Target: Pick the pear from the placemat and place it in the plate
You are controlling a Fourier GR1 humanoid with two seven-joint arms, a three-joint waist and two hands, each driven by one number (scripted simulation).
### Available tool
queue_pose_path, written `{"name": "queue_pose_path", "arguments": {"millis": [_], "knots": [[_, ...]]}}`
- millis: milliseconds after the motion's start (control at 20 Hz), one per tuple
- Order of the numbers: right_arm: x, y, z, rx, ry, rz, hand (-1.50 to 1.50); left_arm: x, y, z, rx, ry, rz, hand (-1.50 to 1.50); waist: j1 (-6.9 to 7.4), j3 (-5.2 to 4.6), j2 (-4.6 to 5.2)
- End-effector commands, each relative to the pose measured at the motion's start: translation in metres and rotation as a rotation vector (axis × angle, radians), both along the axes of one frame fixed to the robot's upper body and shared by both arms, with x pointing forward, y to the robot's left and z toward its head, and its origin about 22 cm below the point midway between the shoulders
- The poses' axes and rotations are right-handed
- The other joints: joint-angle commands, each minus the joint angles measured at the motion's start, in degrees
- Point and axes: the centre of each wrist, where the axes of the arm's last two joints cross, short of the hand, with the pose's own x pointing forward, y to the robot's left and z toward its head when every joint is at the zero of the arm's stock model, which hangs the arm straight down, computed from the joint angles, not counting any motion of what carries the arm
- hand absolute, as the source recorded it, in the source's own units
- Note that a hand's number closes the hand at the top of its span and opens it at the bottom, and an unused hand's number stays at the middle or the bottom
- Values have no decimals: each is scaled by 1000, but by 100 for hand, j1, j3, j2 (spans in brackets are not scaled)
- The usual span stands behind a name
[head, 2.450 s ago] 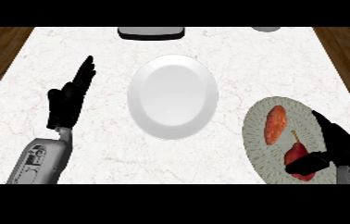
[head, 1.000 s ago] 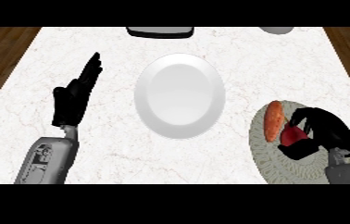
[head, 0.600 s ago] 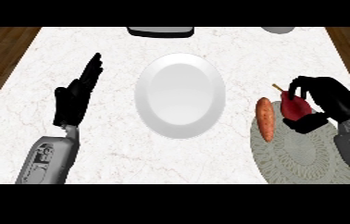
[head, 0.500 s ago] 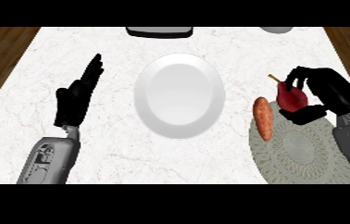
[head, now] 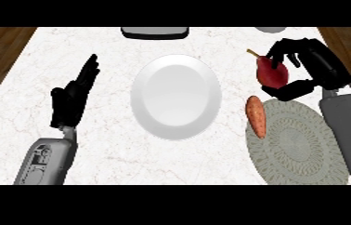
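Note:
A dark red pear (head: 270,73) with a short stem hangs above the counter at the right, just beyond the placemat's far edge. My right hand (head: 308,66) is curled round it, fingers over its top and thumb under it. The white plate (head: 176,97) lies in the middle of the counter, to the left of the pear, with nothing on it. The round grey woven placemat (head: 298,147) lies at the lower right. My left hand (head: 74,95) rests open at the left, fingers up.
An orange sweet potato (head: 256,116) lies on the placemat's left edge, between plate and mat. A dark tray (head: 155,32) sits at the counter's far edge, and a grey bowl (head: 271,29) at the far right. Wooden floor shows beyond both side edges.
My right hand closed on the pear on the placemat, lifted it and carried it away from me and slightly left. The sweet potato shifted toward the mat's left edge. The left hand stayed still.

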Motion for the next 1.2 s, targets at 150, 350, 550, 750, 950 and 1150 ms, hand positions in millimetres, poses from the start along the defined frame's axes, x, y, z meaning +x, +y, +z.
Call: {"name": "queue_pose_path", "arguments": {"millis": [150,350,550,750,950,1150], "knots": [[24,78,6,60,83,159,150,-4,14,-2,5,12,9,0,-20,-5,-5],[22,141,-3,61,150,172,150,1,-10,15,-7,10,-16,0,-14,-3,-13],[14,171,-26,79,184,206,150,-4,-15,3,15,-13,1,0,-48,-3,-12],[17,221,-41,5,186,210,150,0,19,4,11,13,-17,0,20,-5,12],[8,239,-62,-193,144,158,150,6,-3,-2,13,-9,8,0,24,-7,22],[21,238,-74,-160,287,78,150,9,-10,0,9,11,1,0,93,-4,37]]}}
